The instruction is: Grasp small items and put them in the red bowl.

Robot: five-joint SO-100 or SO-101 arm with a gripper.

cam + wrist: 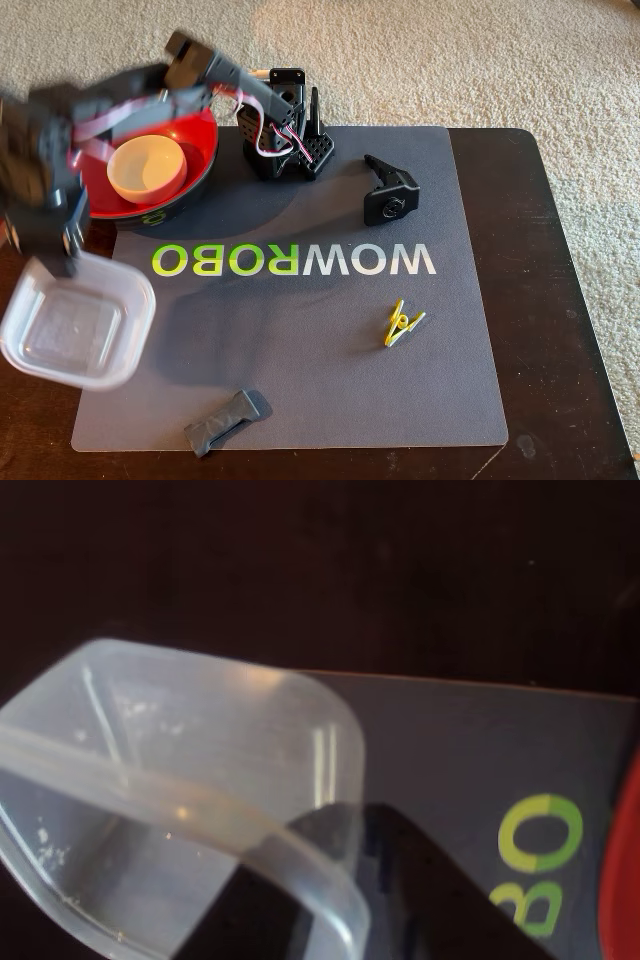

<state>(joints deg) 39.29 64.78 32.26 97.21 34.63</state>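
Note:
My gripper (63, 258) is shut on the rim of the clear square plastic tub (75, 325) and holds it above the mat's left edge; both are motion-blurred. In the wrist view the tub (170, 770) fills the left, with a dark finger (420, 880) against its rim. The red bowl (200, 135) stands at the back left and holds the shallow white dish (148, 168); its red edge shows in the wrist view (628, 860). The black clamp part (389, 190), the yellow-green clothespin (403, 325) and the dark grey fabric roll (227, 421) lie on the mat.
A grey mat (300, 330) with WOWROBO lettering covers a dark wooden table (560, 300). The arm's black base (290, 130) with wires stands at the mat's back edge beside the bowl. Beige carpet lies beyond the table.

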